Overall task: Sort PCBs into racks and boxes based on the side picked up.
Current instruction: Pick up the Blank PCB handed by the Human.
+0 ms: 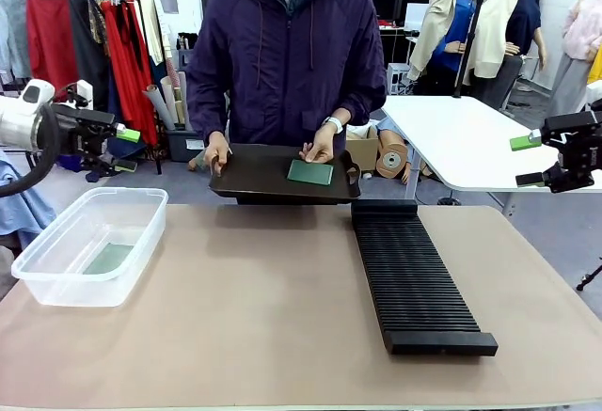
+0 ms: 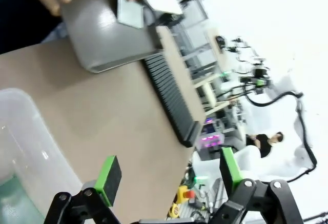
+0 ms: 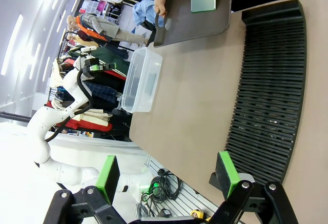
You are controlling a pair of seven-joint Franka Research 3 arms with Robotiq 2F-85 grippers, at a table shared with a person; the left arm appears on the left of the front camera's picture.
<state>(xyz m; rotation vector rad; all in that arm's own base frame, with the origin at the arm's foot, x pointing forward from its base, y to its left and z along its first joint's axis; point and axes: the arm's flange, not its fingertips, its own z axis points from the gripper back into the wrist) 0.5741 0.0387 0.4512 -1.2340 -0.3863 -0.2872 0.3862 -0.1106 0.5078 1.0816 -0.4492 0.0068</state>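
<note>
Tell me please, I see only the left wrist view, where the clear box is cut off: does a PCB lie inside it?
Observer: Yes, one PCB lies flat on the floor of the clear box.
Operator: Does the rack hold any board?
Observer: No. In the right wrist view, every slot of the rack is empty.
Operator: And the right arm?
Observer: The right gripper hangs raised at the table's right side, apart from the rack, its fingers open, holding nothing.
</note>
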